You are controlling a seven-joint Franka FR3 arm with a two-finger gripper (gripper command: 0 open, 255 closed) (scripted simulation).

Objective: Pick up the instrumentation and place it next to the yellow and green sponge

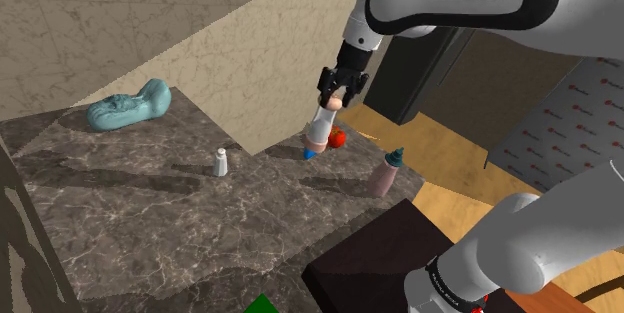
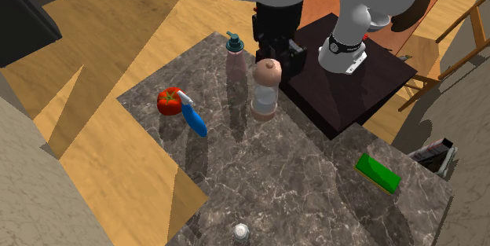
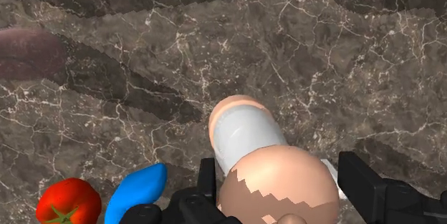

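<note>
jaws clasp the tan top of the grinder (image 2: 265,87), which hangs above the counter (image 2: 314,197), well apart from the green sponge (image 2: 377,172). advised: carry it level toward the sponge, lower it upright just beside, not touching, then release.
</note>
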